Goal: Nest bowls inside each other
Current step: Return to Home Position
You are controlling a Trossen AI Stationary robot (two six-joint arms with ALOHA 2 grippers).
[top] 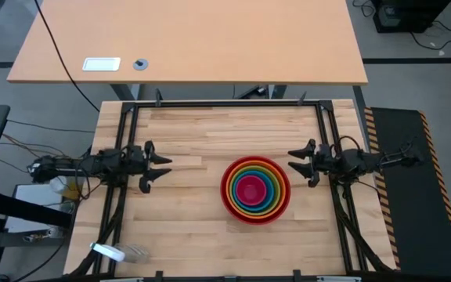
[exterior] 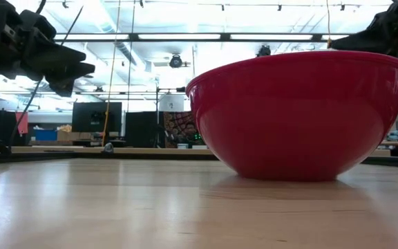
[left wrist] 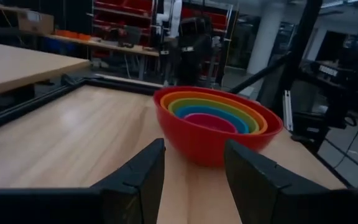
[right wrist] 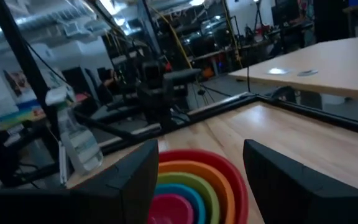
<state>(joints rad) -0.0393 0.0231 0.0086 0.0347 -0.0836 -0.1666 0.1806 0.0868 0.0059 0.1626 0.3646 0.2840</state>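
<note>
The bowls sit nested in one stack [top: 255, 189] on the table, right of centre: red outermost, then orange, lime green, blue, and magenta-pink in the middle [left wrist: 210, 121]. The red bowl's base rests on the wood [exterior: 289, 173]. My left gripper [top: 161, 168] stands open at the table's left edge, pointing level toward the stack and well short of it. My right gripper [top: 297, 164] stands open at the right edge, just beside the stack's rim and holding nothing. The stack shows between its fingers in the right wrist view [right wrist: 191, 186].
A black frame [top: 225, 104] runs round the table's far and side edges. A clear spray bottle [top: 112, 252] lies at the near left corner. Bare wood lies between my left gripper and the stack. A second table [top: 186, 39] stands beyond the far edge.
</note>
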